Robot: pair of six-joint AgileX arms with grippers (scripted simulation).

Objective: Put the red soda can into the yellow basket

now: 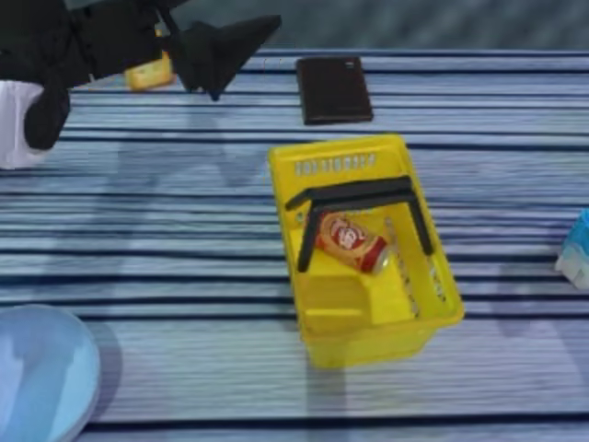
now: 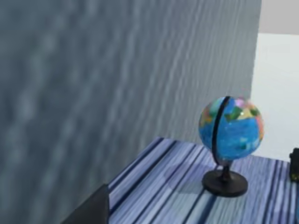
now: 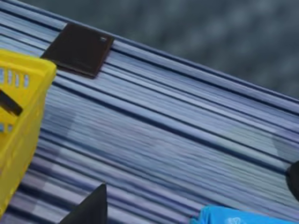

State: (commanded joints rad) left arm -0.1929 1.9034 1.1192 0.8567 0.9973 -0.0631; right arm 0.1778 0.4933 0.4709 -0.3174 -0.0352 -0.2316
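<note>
The red soda can [image 1: 351,243] lies on its side on the floor of the yellow basket [image 1: 317,158], under the black folded handles [image 1: 359,195], with nothing holding it. My left gripper [image 1: 245,57] hovers open and empty at the table's back left, well away from the basket. The left wrist view shows one of its dark fingers [image 2: 91,207] over the striped cloth. My right arm is outside the top view. Its wrist view shows one dark finger [image 3: 91,205], set off to one side, and a corner of the yellow basket [image 3: 18,107]. That gripper holds nothing.
A dark brown wallet [image 1: 334,88] lies behind the basket. A small orange object [image 1: 149,72] sits under my left arm. A pale blue plate [image 1: 41,373] is at the front left, a blue box [image 1: 575,250] at the right edge. A globe [image 2: 231,128] stands on the table.
</note>
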